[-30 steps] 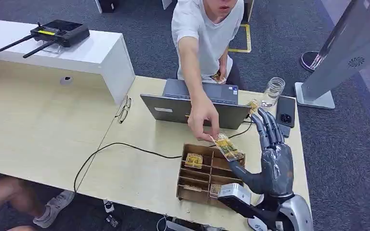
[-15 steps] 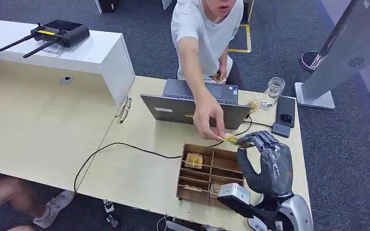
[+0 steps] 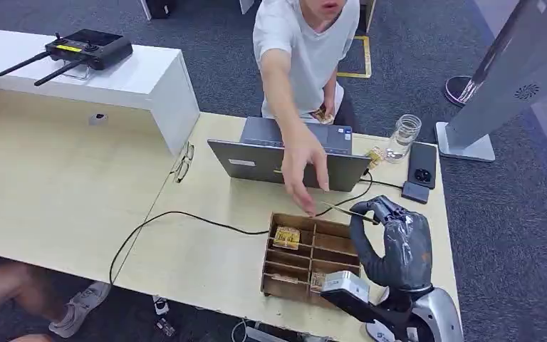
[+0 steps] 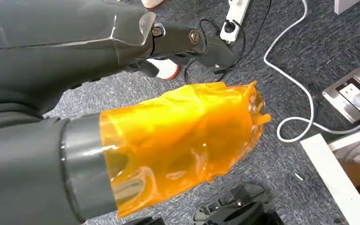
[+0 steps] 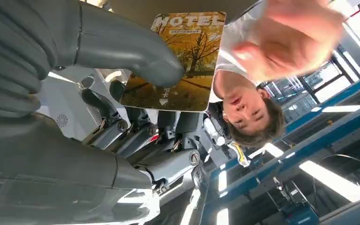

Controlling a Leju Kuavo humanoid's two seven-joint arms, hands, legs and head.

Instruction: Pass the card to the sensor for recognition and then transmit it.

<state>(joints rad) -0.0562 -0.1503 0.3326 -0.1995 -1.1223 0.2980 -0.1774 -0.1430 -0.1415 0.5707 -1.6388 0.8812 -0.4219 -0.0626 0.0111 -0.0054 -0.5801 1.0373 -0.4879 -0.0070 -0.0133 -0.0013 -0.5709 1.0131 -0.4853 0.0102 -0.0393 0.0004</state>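
The card (image 3: 342, 211) is held steeply on edge, its long axis running left from the right hand (image 3: 392, 239). Thumb and fingers pinch its right end. The person's hand (image 3: 300, 167) hovers just beyond it.

A pale wooden counter (image 3: 64, 192) fills the frame's centre, bearing a grey laptop (image 3: 288, 153), eyeglasses (image 3: 183, 163), a black cable (image 3: 185, 214), a compartmented wooden tray (image 3: 306, 256), a glass jar (image 3: 404, 134) and a black phone (image 3: 422, 164).

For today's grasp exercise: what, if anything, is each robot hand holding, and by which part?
The right hand pinches the hotel card by one end, thumb against fingers. The left hand holds nothing.
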